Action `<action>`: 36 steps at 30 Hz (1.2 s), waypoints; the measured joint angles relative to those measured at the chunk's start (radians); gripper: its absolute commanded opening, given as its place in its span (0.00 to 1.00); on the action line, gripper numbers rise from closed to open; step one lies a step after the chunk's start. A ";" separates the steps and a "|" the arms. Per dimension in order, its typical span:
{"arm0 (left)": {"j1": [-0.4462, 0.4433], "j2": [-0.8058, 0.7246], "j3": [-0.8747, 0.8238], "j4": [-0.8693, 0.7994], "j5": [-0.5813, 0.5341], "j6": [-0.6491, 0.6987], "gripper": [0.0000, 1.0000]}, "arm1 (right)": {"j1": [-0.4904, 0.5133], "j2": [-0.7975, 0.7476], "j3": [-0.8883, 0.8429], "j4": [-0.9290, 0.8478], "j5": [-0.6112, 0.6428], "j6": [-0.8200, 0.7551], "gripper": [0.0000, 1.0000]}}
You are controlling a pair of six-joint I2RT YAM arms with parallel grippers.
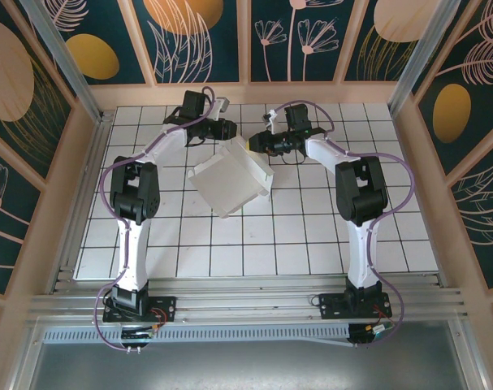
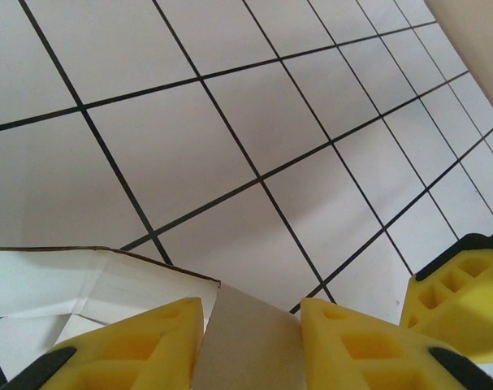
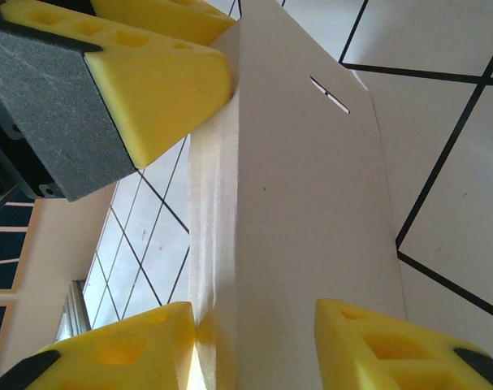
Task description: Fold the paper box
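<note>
Claw status first: left claw [image 1: 228,130] and right claw [image 1: 256,144] are both up at the far edge of the paper box [image 1: 230,183], nearly tip to tip. Biggest thing is the white gridded worktop [image 1: 311,236]. The box sits a bit past its middle, turned cornerwise to the grid lines, between the two arms. From the right wrist, a tall white panel [image 3: 311,211] with a crease down it runs up between the right claw's fingers [image 3: 376,341], which stand apart. Can't tell if they actually pinch it. One left-claw finger [image 3: 165,81] touches the panel's top corner. From the left wrist, a small flap [image 2: 250,345] fills the gap between that claw's fingers [image 2: 149,341]; gripped or not, I can't tell. Tiny slot [image 3: 329,95] is cut near the panel's top.
</note>
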 measured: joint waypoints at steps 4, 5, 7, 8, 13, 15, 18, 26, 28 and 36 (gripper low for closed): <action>0.000 -0.014 -0.042 0.052 0.003 -0.013 0.34 | 0.000 0.000 0.000 0.000 0.000 0.003 0.51; 0.000 -0.022 -0.058 0.067 0.003 -0.019 0.34 | 0.000 0.000 0.000 0.000 0.000 0.004 0.51; 0.001 -0.037 -0.085 0.088 0.003 -0.029 0.34 | 0.000 0.000 0.005 0.000 0.000 0.006 0.52; 0.001 -0.042 -0.097 0.097 0.003 -0.035 0.34 | 0.000 0.000 0.011 0.000 0.000 0.010 0.52; 0.001 -0.072 -0.160 0.147 0.015 -0.062 0.35 | 0.001 0.001 0.067 0.001 -0.001 0.029 0.52; 0.001 -0.087 -0.188 0.162 0.018 -0.069 0.35 | 0.002 0.005 0.091 0.001 0.000 0.031 0.52; 0.001 -0.106 -0.220 0.178 0.018 -0.079 0.36 | 0.008 0.029 0.132 0.000 0.000 0.034 0.53; 0.000 -0.114 -0.234 0.188 0.014 -0.080 0.37 | 0.031 0.123 0.207 -0.052 0.010 0.026 0.50; -0.001 -0.114 -0.234 0.188 0.013 -0.083 0.38 | 0.036 0.134 0.208 -0.061 0.009 0.026 0.48; -0.001 -0.114 -0.234 0.188 -0.002 -0.088 0.50 | 0.037 0.136 0.210 -0.061 0.006 0.026 0.44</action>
